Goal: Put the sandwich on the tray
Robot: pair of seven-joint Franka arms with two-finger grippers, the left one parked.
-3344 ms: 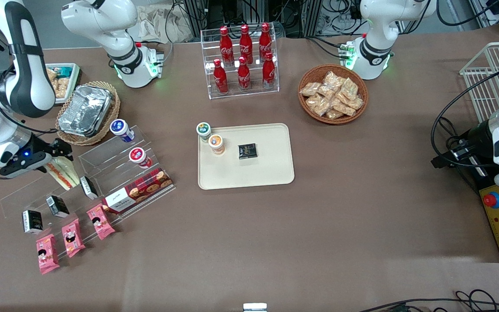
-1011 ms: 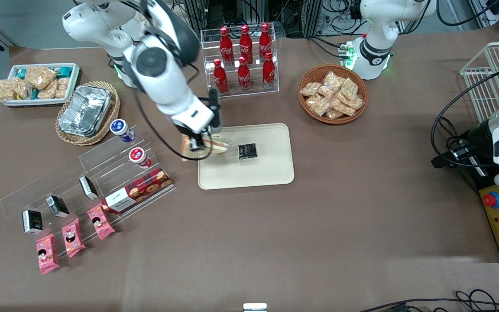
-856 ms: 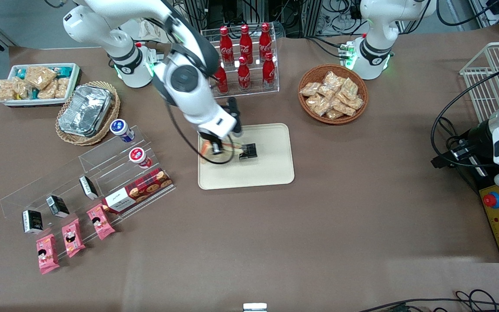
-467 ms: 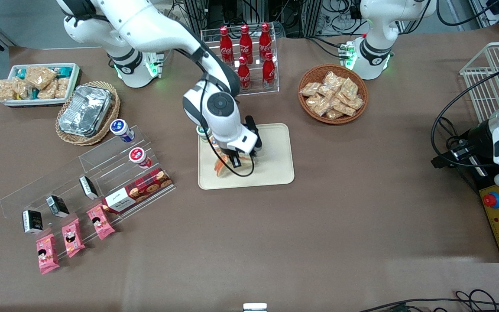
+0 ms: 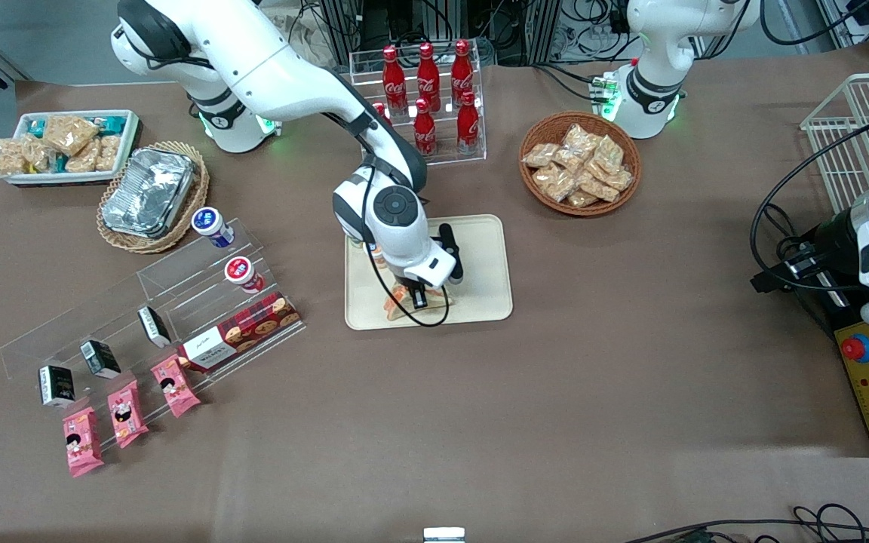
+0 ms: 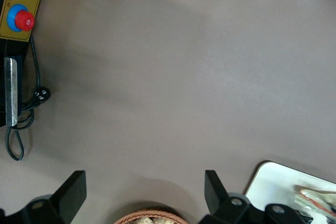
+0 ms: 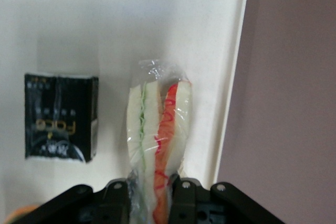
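Observation:
My right gripper (image 5: 418, 299) is shut on the wrapped sandwich (image 7: 157, 129), pale bread with green and orange-red filling. It holds the sandwich just over the cream-beige tray (image 5: 483, 264), at the part of the tray nearest the front camera. In the front view the sandwich (image 5: 397, 303) shows partly under the gripper. In the right wrist view the two fingers (image 7: 185, 195) pinch the wrapped wedge, with the tray (image 7: 157, 19) beneath and its rim beside the sandwich. The tray corner with the sandwich also shows in the left wrist view (image 6: 283, 182).
A small black packet (image 7: 60, 116) lies on the tray beside the sandwich. Cups on the tray are mostly hidden by my arm. Cola bottle rack (image 5: 423, 98), snack basket (image 5: 579, 162), foil container (image 5: 148, 192) and acrylic shelf with snacks (image 5: 178, 302) stand around.
My gripper carried the sandwich from the acrylic shelf at the working arm's end across to the tray, then moved nearer the front camera and lower over the tray.

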